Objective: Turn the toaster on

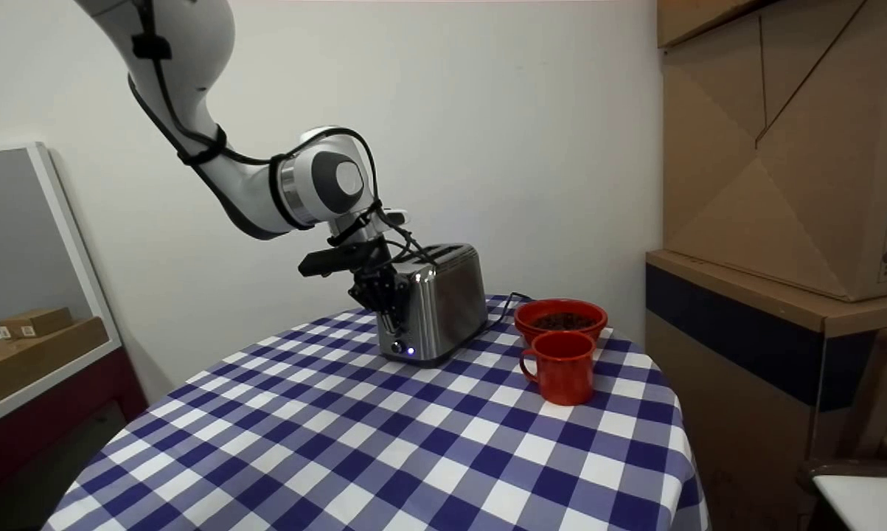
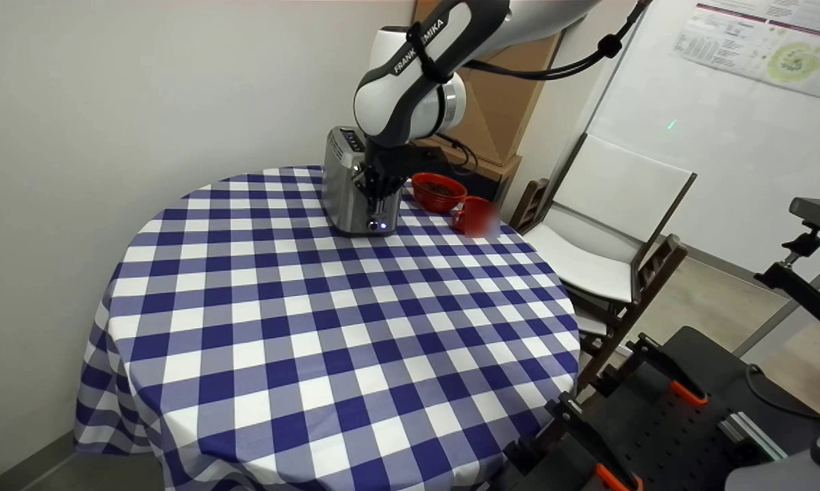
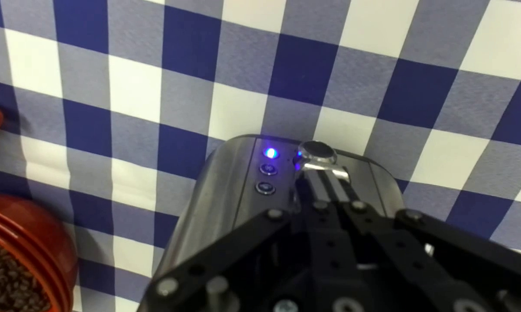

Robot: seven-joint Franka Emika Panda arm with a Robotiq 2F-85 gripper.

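Note:
The brushed-silver toaster (image 1: 454, 302) stands on the checked tablecloth in both exterior views (image 2: 340, 194). In the wrist view its control end (image 3: 208, 195) shows a dark-topped knob (image 3: 317, 149), a lit blue light (image 3: 270, 153) and two unlit round buttons. My gripper (image 1: 390, 324) is at this control end in both exterior views (image 2: 379, 204). In the wrist view its fingers (image 3: 325, 177) are together, with their tips just above the knob at a shiny metal piece (image 3: 340, 172), seemingly the lever, low on its track. The fingers hide part of the lever; contact is hard to confirm.
A red bowl (image 1: 559, 310) of dark beans and a red mug (image 1: 567, 369) stand beside the toaster. The toaster's black cord (image 1: 508, 306) runs behind it. A white wall is close behind the table. Cardboard boxes (image 1: 775, 184) and a chair (image 2: 587, 259) stand beyond the table.

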